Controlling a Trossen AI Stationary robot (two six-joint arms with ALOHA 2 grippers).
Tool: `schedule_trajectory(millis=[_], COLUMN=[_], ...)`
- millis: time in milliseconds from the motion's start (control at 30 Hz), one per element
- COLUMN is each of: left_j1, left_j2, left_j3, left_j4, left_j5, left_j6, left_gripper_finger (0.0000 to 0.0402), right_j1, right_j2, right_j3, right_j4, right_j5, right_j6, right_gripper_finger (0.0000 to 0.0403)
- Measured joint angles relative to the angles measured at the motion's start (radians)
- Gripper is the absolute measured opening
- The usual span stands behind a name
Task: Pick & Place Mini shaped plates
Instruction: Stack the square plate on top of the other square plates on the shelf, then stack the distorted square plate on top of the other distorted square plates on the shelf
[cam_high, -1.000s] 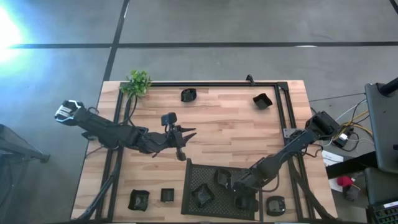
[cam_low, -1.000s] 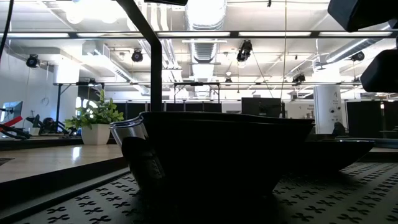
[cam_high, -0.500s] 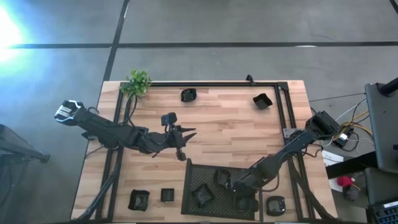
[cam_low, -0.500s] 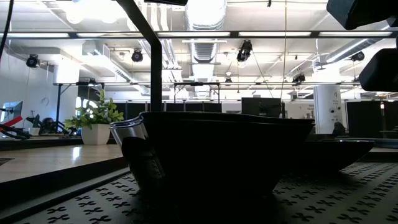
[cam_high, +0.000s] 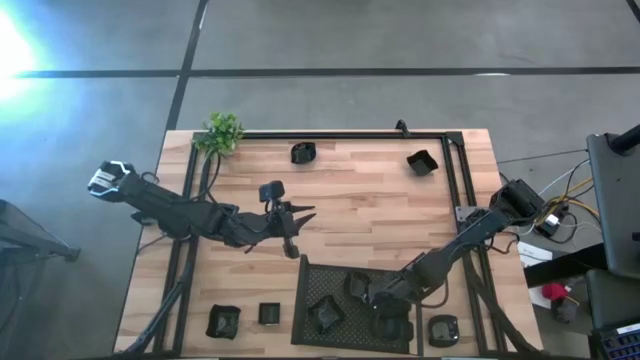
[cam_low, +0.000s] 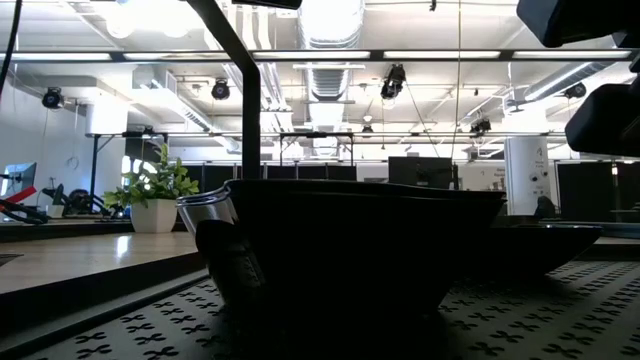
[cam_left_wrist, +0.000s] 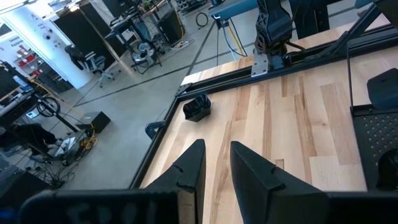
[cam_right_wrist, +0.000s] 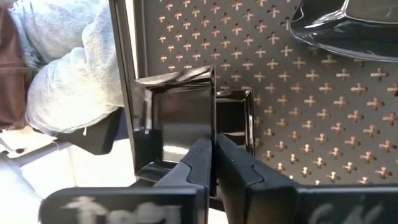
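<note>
The mini shaped plates are small glossy black dishes. Some lie in the black mesh tray (cam_high: 340, 275), among them a square one (cam_right_wrist: 177, 121) with a smaller square one (cam_right_wrist: 235, 115) beside it. Others lie on the wood at the near left (cam_high: 222, 320), near right (cam_high: 443, 330) and far edge (cam_high: 303, 153). My right gripper (cam_right_wrist: 215, 155) reaches slanting down into the tray's near right part (cam_high: 385, 308) and is shut on the square dish. My left gripper (cam_left_wrist: 216, 155) hovers over mid-table (cam_high: 295, 230), slightly open, with nothing between its fingers. My right gripper pinches the square dish's upright side wall (cam_right_wrist: 214, 127), the one next to the smaller square dish, between its two fingers. One finger (cam_right_wrist: 200, 158) is inside the dish, the other (cam_right_wrist: 231, 158) outside it. The fingers come slanting down from above. The dish rests on the mesh.
A green plant (cam_high: 222, 132) stands at the far left corner. A black frame (cam_high: 455, 180) runs along the table's far and right sides. In the low view a big dark dish (cam_low: 360, 250) fills the foreground. A light grey garment (cam_right_wrist: 68, 62) shows beyond the tray's edge.
</note>
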Motion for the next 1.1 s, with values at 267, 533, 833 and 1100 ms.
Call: schedule_trajectory(millis=[267,533,833,1100], left_j1=[0.000,0.000,0.000,0.000], left_j2=[0.000,0.000,0.000,0.000], left_j3=[0.000,0.000,0.000,0.000], left_j4=[0.000,0.001,0.003,-0.004], left_j5=[0.000,0.000,0.000,-0.028], left_j6=[0.000,0.000,0.000,-0.004], left_gripper_finger=[0.0071,0.0071,0.0071,0.0071], right_j1=[0.001,-0.001,-0.021,-0.039], right_j2=[0.000,-0.002,-0.008,-0.058], right_j3=[0.000,-0.001,0.028,0.087], right_j4=[-0.002,-0.016,-0.050,-0.095], right_j5=[0.000,-0.001,-0.005,0.005], right_j6=[0.001,-0.001,-0.043,-0.143], right_gripper_finger=[0.0070,0.0088,0.0075,0.0075])
